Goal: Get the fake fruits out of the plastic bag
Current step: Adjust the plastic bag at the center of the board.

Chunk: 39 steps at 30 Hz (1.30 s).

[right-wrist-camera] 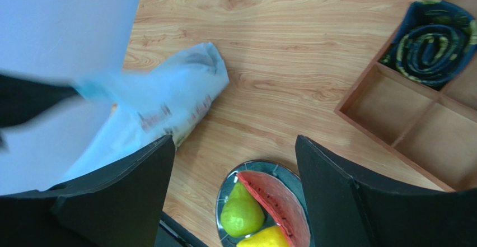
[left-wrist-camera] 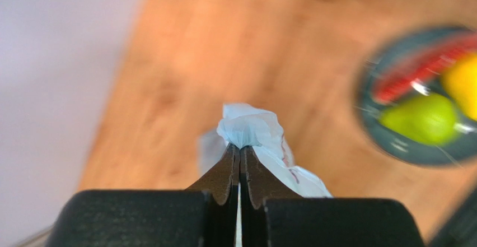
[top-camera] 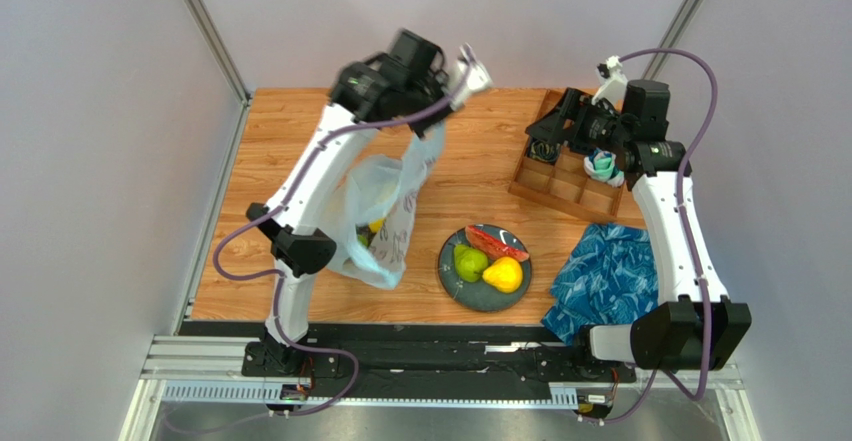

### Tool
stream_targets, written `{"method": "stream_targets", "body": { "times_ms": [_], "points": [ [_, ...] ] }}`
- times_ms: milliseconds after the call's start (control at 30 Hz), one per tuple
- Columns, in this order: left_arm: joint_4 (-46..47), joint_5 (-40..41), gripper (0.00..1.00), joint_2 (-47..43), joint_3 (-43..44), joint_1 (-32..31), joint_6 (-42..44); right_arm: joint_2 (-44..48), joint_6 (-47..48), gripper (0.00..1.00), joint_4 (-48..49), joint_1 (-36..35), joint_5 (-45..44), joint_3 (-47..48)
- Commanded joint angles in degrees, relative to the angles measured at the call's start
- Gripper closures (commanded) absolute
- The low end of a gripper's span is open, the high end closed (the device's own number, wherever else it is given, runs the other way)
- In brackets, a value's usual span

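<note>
My left gripper (top-camera: 468, 73) is raised over the back of the table and shut on a bunched edge of the plastic bag (top-camera: 392, 211), which hangs down to the table. In the left wrist view the jaws (left-wrist-camera: 241, 149) pinch the pale blue plastic (left-wrist-camera: 250, 128). A yellow fruit (top-camera: 375, 226) shows through the bag. A green pear (top-camera: 467, 261), a red watermelon slice (top-camera: 494, 242) and a yellow fruit (top-camera: 504, 275) lie on a dark plate (top-camera: 450, 279). My right gripper (top-camera: 552, 129) is open and empty, high beside the wooden tray at the back right.
A wooden compartment tray (top-camera: 560, 186) stands at the back right with rolled socks (top-camera: 603, 166) in it; a dark rolled sock (right-wrist-camera: 434, 42) shows in the right wrist view. A blue patterned cloth (top-camera: 605, 276) lies at the right front.
</note>
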State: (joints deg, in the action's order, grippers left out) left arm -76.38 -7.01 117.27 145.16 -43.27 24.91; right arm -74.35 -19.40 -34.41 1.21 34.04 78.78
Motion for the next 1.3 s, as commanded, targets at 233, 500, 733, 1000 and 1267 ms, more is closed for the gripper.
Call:
{"method": "stream_targets", "body": {
  "times_ms": [233, 500, 733, 1000, 1267],
  "points": [
    [-2.5, 24.5, 1.00, -16.0, 4.2, 7.0, 13.7, -4.8, 7.2, 0.17, 4.0, -20.3, 3.3, 11.3],
    [-2.0, 31.3, 1.00, -20.4, 2.1, 6.8, 12.5, -12.7, 10.3, 0.21, 7.1, -34.8, 2.9, 20.7],
    [-2.0, 34.0, 1.00, -20.8, 1.9, 6.9, 11.7, -20.3, 9.7, 0.12, 5.5, -44.5, -3.2, 27.1],
    [0.2, 36.5, 1.00, -21.1, 0.6, 7.2, 11.5, -20.4, 3.2, 0.00, 5.2, -52.5, -9.2, 20.1],
    [0.1, 36.3, 1.00, -22.3, 0.6, 9.3, 10.8, -25.5, 0.4, 0.05, 0.6, -52.9, -23.4, 21.6]
  ]
}}
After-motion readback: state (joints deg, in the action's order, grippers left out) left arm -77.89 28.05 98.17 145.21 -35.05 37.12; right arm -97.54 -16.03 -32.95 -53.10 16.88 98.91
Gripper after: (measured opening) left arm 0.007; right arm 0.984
